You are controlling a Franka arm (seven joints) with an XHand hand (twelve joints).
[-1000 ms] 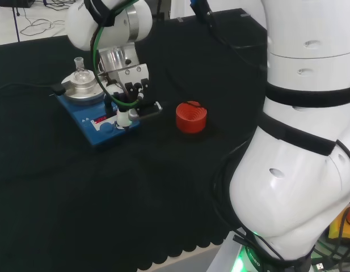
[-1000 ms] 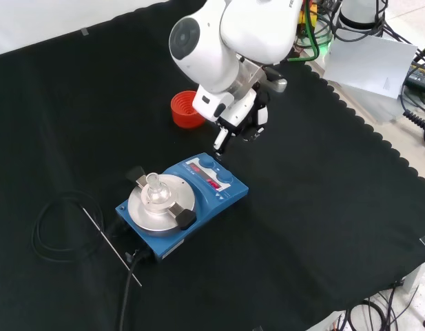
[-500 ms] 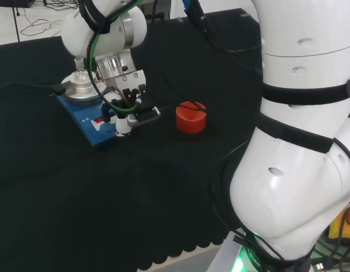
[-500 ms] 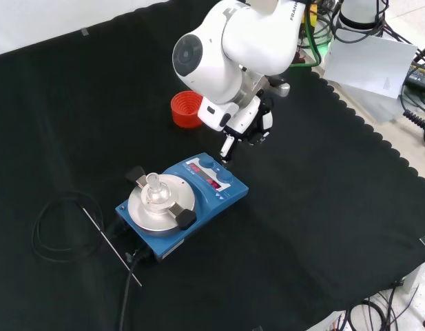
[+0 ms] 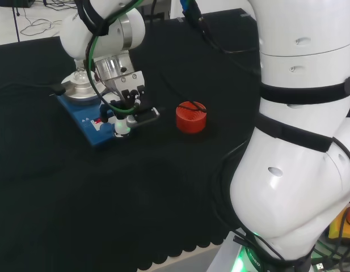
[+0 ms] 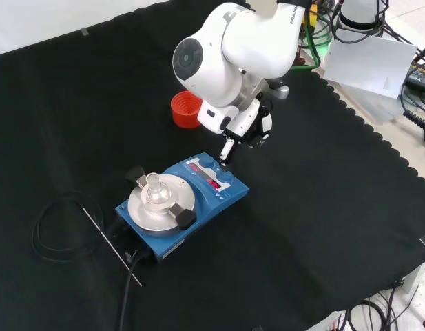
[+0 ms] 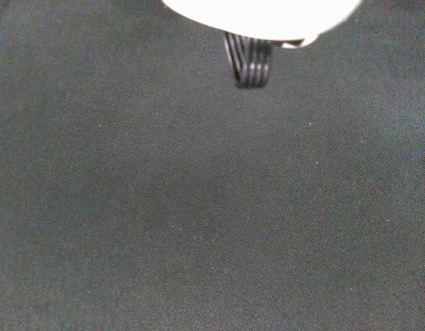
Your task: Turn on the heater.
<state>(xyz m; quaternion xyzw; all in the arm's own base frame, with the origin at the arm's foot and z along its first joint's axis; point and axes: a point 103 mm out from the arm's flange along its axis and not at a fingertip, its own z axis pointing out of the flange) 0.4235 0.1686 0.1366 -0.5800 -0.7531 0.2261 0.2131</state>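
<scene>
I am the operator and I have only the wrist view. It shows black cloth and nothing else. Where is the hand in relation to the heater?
Observer: In the front view, the hand hangs over the control end of the blue heater, one finger pointing down at the knobs.
Operator: Does the finger touch the panel?
Observer: I cannot tell. In the head view its white tip overlaps the heater's front edge.
Operator: Is anything on the heater's plate?
Observer: Yes, a small glass flask stands on the round metal plate.
Operator: Anything else nearby?
Observer: A red ribbed stand sits on the cloth beyond the heater.
</scene>
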